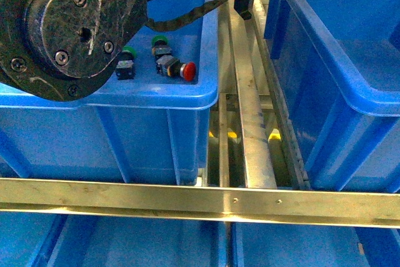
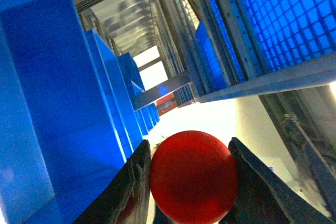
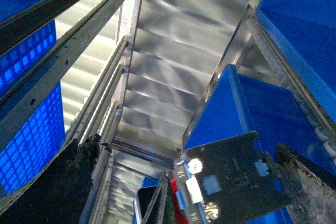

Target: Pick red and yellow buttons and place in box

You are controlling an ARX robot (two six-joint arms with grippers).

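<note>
In the left wrist view my left gripper [image 2: 193, 184] is shut on a red button [image 2: 193, 177]; its round red cap fills the gap between the two dark fingers [image 2: 137, 182]. Another red button [image 1: 187, 70], on a black body, lies in the left blue bin [image 1: 150, 98] in the front view. No yellow button is in view. The blue box [image 1: 350, 85] stands to the right, and what shows of its inside is bare. My right gripper [image 3: 178, 190] holds a button by its black body. Between its fingers [image 3: 47, 182] shows the black body with screws [image 3: 231, 171].
Two green-capped buttons [image 1: 128, 60] [image 1: 161, 43] lie beside the red one in the left bin. My left arm's black joint [image 1: 62, 26] covers that bin's left part. Metal rails [image 1: 250, 110] run between the bins and a crossbar [image 1: 200, 201] passes in front. More blue bins [image 2: 42, 103] line the rack.
</note>
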